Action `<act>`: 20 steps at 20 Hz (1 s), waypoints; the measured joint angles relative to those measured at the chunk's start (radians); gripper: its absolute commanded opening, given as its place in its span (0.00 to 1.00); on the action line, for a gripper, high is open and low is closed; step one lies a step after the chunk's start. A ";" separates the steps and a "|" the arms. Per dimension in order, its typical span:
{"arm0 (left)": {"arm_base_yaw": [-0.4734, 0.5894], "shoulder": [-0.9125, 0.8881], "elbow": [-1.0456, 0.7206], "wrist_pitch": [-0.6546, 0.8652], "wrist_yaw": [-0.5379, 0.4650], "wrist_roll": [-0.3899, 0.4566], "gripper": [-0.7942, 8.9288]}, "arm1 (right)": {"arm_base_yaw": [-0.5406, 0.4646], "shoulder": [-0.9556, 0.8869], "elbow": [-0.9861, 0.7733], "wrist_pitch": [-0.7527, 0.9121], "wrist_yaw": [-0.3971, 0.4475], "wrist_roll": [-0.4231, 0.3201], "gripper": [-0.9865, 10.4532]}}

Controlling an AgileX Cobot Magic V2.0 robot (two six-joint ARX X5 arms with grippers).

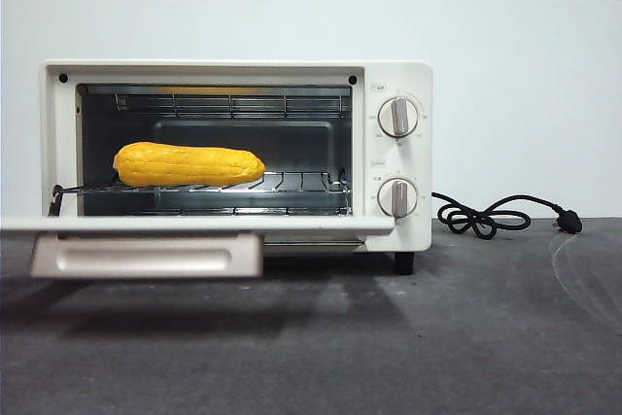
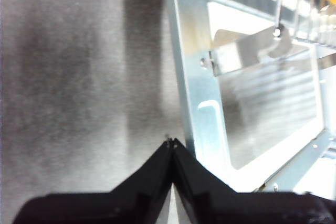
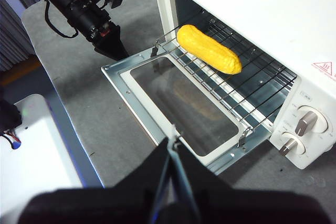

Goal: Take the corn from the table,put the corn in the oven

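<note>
The yellow-orange corn (image 1: 188, 164) lies lengthwise on the wire rack inside the cream-white oven (image 1: 403, 75), whose door (image 1: 194, 224) hangs open and flat. In the right wrist view the corn (image 3: 209, 49) rests on the rack toward its left side. My left gripper (image 2: 170, 141) is shut and empty, just above the table (image 2: 79, 77) beside the open door's edge (image 2: 194, 77). It also shows as a black tip (image 3: 113, 51) in the right wrist view. High above the door's front rim (image 3: 126, 85), my right gripper (image 3: 173, 139) is shut with nothing in it. No arm appears in the front view.
A black cord with its plug (image 1: 496, 216) lies on the dark grey table (image 1: 437, 337) right of the oven. Two knobs (image 1: 397, 117) sit on the oven's right panel. A white board (image 3: 31, 150) lies beyond the table's left edge.
</note>
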 measured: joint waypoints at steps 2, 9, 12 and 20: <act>0.014 0.001 0.004 -0.010 0.039 0.000 0.07 | 0.000 0.000 0.000 0.000 0.000 0.000 0.08; 0.046 0.001 0.060 -0.008 0.348 -0.011 0.07 | 0.000 0.000 0.000 -0.010 0.000 0.000 0.08; 0.046 -0.004 0.091 0.077 0.430 -0.054 0.07 | 0.000 0.000 0.000 -0.026 0.000 0.000 0.08; 0.043 -0.069 0.113 0.372 0.392 -0.304 0.07 | -0.001 0.000 0.000 -0.041 0.008 -0.001 0.08</act>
